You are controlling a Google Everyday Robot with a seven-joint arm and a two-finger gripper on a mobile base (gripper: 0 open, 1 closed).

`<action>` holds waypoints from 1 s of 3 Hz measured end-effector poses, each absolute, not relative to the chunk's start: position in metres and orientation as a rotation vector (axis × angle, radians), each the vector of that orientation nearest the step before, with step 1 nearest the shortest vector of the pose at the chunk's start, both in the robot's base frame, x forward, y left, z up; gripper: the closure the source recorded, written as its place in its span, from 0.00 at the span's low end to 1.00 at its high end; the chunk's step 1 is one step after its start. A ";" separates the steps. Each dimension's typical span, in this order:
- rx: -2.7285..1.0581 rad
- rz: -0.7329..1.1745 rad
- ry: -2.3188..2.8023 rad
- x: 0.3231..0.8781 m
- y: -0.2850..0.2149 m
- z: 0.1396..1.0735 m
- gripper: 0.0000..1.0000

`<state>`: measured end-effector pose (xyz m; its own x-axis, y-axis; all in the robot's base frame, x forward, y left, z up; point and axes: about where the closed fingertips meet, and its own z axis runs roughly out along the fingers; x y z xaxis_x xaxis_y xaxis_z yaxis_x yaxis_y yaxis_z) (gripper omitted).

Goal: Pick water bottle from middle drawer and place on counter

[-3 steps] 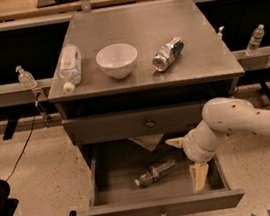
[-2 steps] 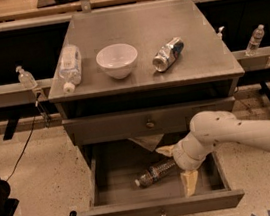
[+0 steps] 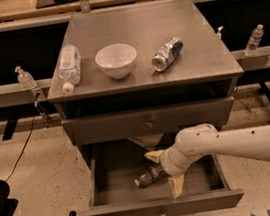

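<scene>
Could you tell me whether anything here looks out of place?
The can on the counter looks crushed and lies on its side. The hand is in the open drawer, spread around the water bottle.

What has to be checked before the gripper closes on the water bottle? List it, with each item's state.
1. Middle drawer pulled out: ok.
2. Water bottle reachable: ok, it lies on its side on the drawer floor, cap toward the left.
3. Gripper at the bottle: ok, it is inside the drawer, at the bottle's right end.
4. Fingers spread: ok, one on each side of the bottle.
5. Fingers low enough to grip the body: cannot tell.
6. Room on the counter: ok, the back part is bare behind the bowl, the fatter bottle and the can.
</scene>
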<state>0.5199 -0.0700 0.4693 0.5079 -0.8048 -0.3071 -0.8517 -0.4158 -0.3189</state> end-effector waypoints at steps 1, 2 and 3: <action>-2.333 0.092 1.384 0.542 -0.061 0.460 0.00; -2.346 0.073 1.422 0.561 -0.057 0.447 0.00; -2.338 0.096 1.473 0.580 -0.056 0.426 0.00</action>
<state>0.5796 -0.0560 0.4262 0.4499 -0.8567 -0.2522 -0.8822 -0.3822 -0.2750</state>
